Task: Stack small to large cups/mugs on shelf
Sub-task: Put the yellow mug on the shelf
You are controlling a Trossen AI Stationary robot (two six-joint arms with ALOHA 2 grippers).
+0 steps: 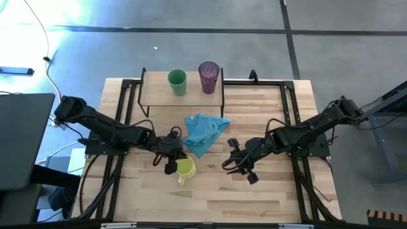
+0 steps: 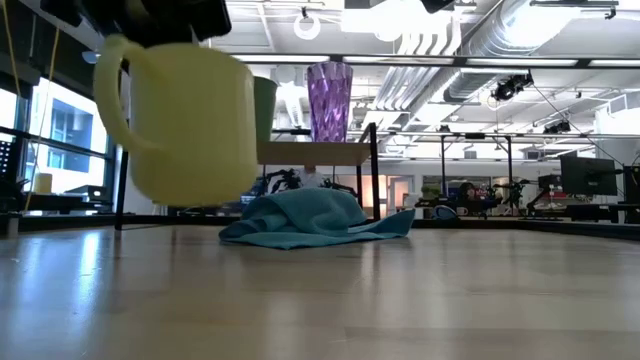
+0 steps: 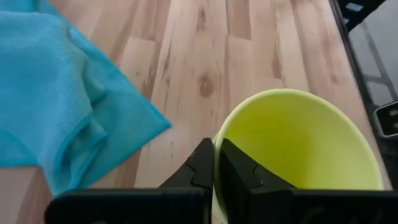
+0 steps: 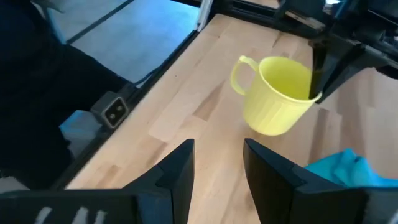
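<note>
Yellow mug [image 1: 185, 169], lower middle of frame, is pinched by its rim in my left gripper [image 3: 214, 167]; I'd lift slowly so it doesn't swing.

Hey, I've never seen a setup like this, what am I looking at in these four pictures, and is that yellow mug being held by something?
These are four cameras on one two-armed robot at a wooden table. One camera looks straight down, one sits at tabletop height, and one rides on each wrist. The left gripper is shut on the rim of the yellow mug, one finger inside and one outside, and the low view shows the mug off the table, tilted. The right gripper is open and holds nothing, near the table's middle. A blue cloth lies crumpled on the table. On the small shelf at the back stand a green cup and a purple tumbler.
</note>
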